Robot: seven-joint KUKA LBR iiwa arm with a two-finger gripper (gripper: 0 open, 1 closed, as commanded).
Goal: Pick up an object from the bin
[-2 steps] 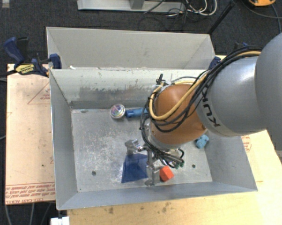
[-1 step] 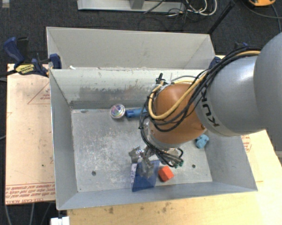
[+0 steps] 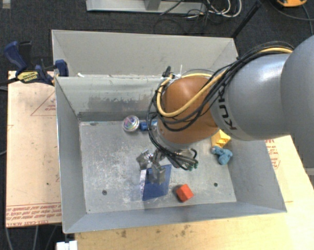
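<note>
My gripper [image 3: 153,165] reaches down below the orange wrist cover near the middle of the bin floor. Its fingers stand right over the upper end of a flat blue card-like piece [image 3: 157,187] that lies toward the front wall. To the right of that piece sits a small orange-red block [image 3: 183,192]. At the back, left of the arm, rests a shiny round silvery thing [image 3: 130,123] with a blue bit beside it.
A light blue toy-like piece [image 3: 221,155] and a yellow thing [image 3: 221,138] lie at the right, partly under the arm. The bin's left half is bare grey floor. The arm covers the middle right.
</note>
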